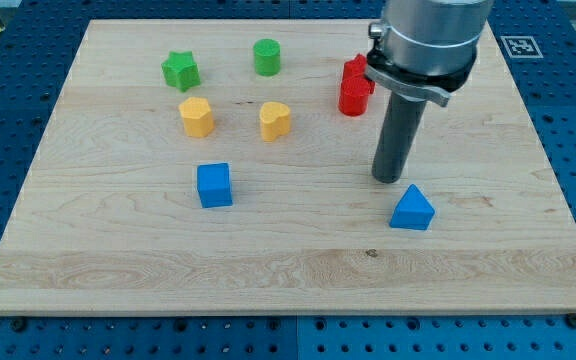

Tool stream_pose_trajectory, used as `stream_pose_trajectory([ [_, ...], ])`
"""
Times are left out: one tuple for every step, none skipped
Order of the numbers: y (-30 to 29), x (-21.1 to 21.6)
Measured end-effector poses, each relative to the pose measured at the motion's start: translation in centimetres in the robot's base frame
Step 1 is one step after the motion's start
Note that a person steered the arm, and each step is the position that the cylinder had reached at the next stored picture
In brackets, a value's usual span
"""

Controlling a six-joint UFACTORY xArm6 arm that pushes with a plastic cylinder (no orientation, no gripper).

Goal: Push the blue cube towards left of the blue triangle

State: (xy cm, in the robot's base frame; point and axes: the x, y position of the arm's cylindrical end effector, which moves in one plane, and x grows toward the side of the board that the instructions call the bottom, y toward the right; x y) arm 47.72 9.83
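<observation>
Blue cube (214,185) sits well left of blue triangle (412,208); my tip (388,179), bare rod touching nothing, should circle to its left face, push rightward.

On the wooden tabletop (298,270), my tip (388,180) stood just above the blue triangle (412,209) and well right of the blue cube (214,185), while a green star (180,70), green cylinder (266,56), two yellow blocks (197,116) and red blocks (354,88) lay toward the view's top.
</observation>
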Motion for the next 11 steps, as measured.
stream_pose_trajectory([
  [-0.9, 0.1],
  [-1.9, 1.9],
  [-2.8, 4.3],
  [-2.9, 5.5],
  [-3.3, 8.0],
  [-6.9, 9.7],
  [-10.1, 9.9],
  [-12.3, 9.9],
  [-14.2, 9.9],
  [-17.5, 9.9],
  [-21.9, 9.7],
])
